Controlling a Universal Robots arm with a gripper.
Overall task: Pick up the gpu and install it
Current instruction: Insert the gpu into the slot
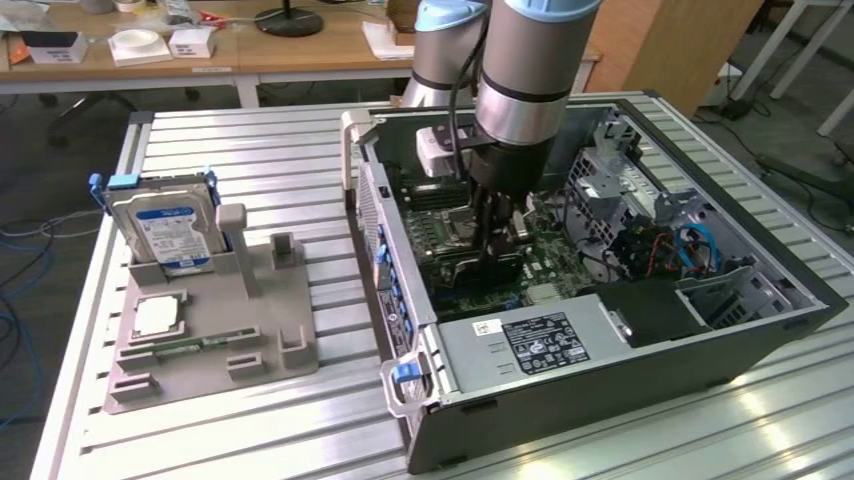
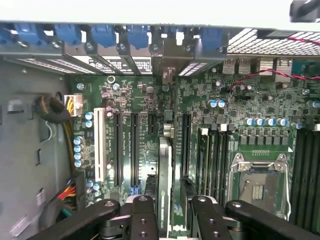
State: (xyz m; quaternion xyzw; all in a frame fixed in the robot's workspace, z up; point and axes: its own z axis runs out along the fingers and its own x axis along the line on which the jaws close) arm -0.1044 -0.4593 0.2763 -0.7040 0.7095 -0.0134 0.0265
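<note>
One step in hand: seating the gpu (image 2: pixel 164 185) into a slot on the motherboard (image 2: pixel 240 100).
Gripper (image 2: pixel 170 215): fingers (image 2: pixel 142 220) part open astride the gpu's upper edge, card on edge between them, not yet gripped.
Gpu position: inside the computer case (image 1: pixel 747 330), above the motherboard, beside the white slot (image 2: pixel 99 145) and the dark slots; too hidden to tell whether already touching its slot.
Good practice, as judged: keep card upright and parallel to the slot, bracket toward the case's rear wall; press straight down, evenly, no twisting.
Materials: thin green card, silvery edge; glossy green motherboard studded with blue capacitors; grey sheet-metal case.
Outside the case: hard drive (image 1: pixel 163 225) standing in a grey holder (image 1: pixel 214 340) on the ribbed aluminium table (image 1: pixel 267 150).
</note>
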